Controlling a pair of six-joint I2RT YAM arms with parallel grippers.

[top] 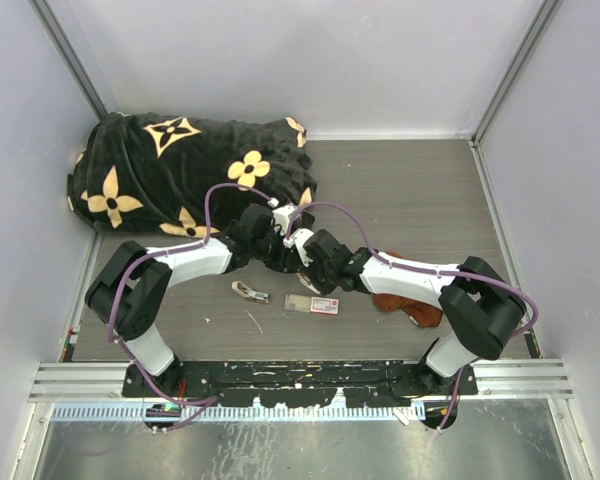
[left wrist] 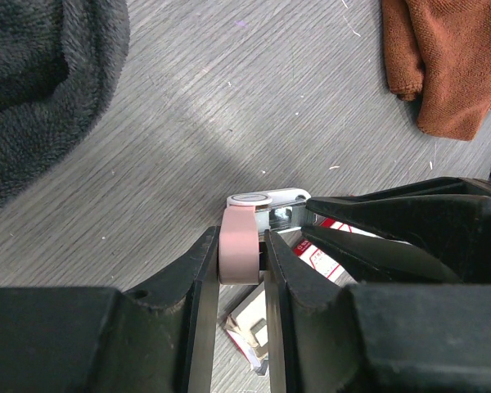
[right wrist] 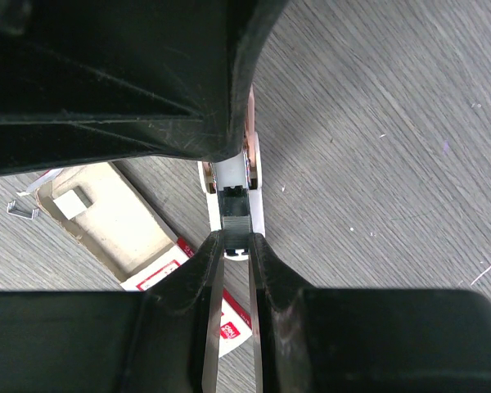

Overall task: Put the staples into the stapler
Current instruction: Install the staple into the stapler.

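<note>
While left gripper [left wrist: 241, 254] pinches stapler [left wrist: 239, 233] and right gripper [right wrist: 235, 246] pinches staples [right wrist: 235, 213], box [right wrist: 135, 233] lies beneath, its label [right wrist: 164, 274] writing unreadable.

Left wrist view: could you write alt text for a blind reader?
The left gripper clamps a small pale pink and white plastic stapler; the right gripper's black fingers meet its metal end. A rust-brown cloth lies top right.

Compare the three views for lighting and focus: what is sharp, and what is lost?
Top external: even soft light, faint shadows, small details soft. Left wrist: table grain crisp, stapler clear, left gripper black, almost featureless. Right wrist: left gripper looms dark and blurred above; staples and box show detail.
</note>
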